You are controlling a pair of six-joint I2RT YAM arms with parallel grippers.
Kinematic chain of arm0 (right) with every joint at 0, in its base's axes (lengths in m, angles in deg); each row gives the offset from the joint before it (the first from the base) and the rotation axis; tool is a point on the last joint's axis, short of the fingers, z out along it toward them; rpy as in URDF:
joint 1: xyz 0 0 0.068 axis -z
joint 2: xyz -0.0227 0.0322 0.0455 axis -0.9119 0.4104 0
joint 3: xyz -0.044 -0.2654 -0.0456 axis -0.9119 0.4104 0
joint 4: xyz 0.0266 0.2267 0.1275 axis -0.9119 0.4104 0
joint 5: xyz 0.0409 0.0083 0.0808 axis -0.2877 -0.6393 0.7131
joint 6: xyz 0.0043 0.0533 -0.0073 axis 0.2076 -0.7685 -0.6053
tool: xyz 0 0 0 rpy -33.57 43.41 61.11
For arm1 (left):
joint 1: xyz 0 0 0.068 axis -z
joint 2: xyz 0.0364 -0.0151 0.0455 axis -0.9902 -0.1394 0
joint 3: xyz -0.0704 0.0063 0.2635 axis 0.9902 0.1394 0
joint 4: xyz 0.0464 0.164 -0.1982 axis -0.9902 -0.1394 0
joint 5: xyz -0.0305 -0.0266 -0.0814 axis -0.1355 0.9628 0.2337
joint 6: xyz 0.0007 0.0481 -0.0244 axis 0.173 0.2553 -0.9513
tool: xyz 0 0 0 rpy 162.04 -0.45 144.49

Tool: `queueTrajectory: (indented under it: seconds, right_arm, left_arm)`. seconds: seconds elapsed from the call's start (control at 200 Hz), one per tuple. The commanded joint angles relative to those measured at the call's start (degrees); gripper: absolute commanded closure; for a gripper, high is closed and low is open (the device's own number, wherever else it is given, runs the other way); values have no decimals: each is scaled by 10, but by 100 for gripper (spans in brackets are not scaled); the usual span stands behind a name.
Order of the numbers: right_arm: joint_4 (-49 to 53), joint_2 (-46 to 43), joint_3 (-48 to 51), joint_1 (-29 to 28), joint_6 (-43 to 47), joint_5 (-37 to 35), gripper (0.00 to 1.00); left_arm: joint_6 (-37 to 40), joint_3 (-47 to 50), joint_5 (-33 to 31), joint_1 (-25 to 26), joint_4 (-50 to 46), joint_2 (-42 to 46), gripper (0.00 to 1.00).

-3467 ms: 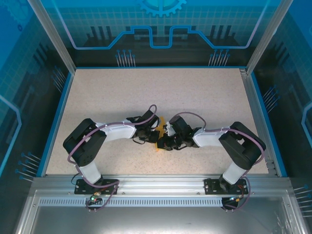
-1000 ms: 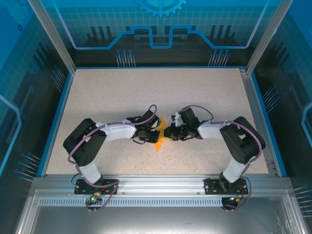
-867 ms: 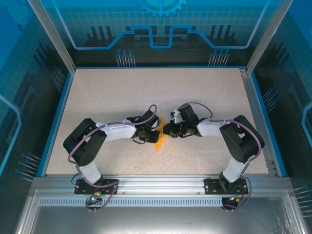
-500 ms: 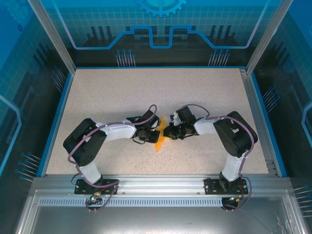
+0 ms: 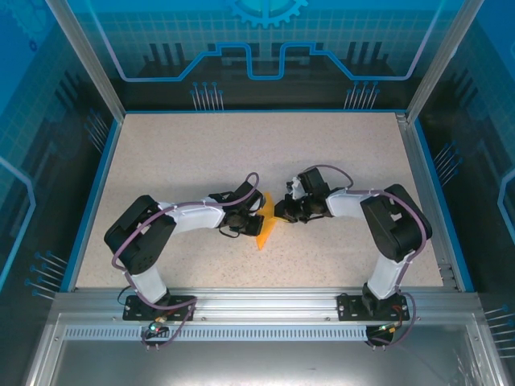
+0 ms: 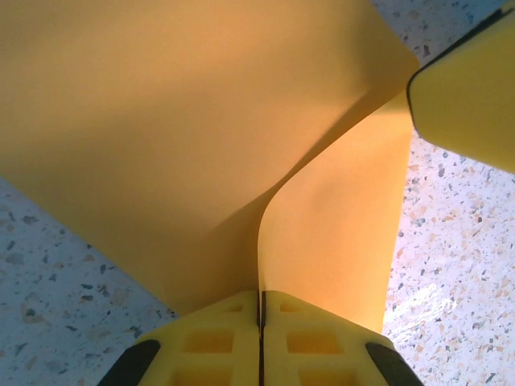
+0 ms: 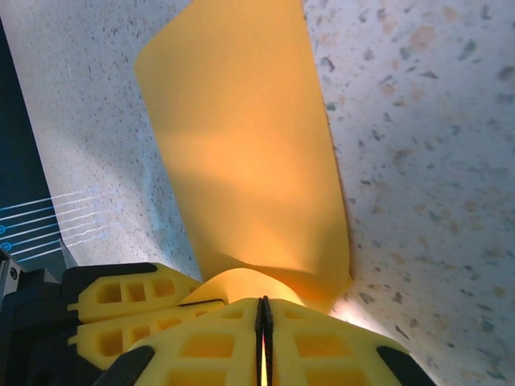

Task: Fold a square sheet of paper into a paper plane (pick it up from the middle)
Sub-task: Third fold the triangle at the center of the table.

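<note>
Orange and thin, the creased sheet of paper (image 5: 264,229) sits near the middle of the speckled beige table (image 5: 201,153), a little toward its near edge, pinched by the left gripper. The left gripper (image 5: 254,219) comes at it from the left side. In the left wrist view its yellow fingers are pressed flat together at the left gripper (image 6: 260,304), with an edge of the sheet of paper (image 6: 185,121) clamped in the seam. From there one layer curves away and a broad panel spreads above it.

The right gripper (image 5: 279,212) meets the sheet from the right side, just beside the left one. Its wrist view shows the right gripper (image 7: 262,312) slightly open at the sheet of paper (image 7: 241,145), which bows up at the fingers and runs out as a long panel over the tabletop. One pointed corner of the sheet aims at the table's near edge.

A blue rim (image 5: 90,193) borders the table. Aluminium frame posts (image 5: 84,56) rise at its far corners, and translucent blue wall panels (image 5: 265,48) printed with circuit-like lines enclose the cell.
</note>
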Motion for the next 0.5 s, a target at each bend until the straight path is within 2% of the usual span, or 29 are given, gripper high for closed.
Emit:
queueTrajectory:
  seconds: [0.0, 0.23, 0.495]
  right_arm:
    - [6, 30, -11, 1, 8, 12, 89]
    - [41, 60, -32, 0, 20, -24, 89]
    - [97, -2, -49, 7, 41, -45, 88]
  left_arm:
    - [4, 15, -7, -5, -20, -23, 91]
    - [4, 18, -12, -5, -23, -21, 92]
    - [5, 17, -14, -5, -25, -19, 93]
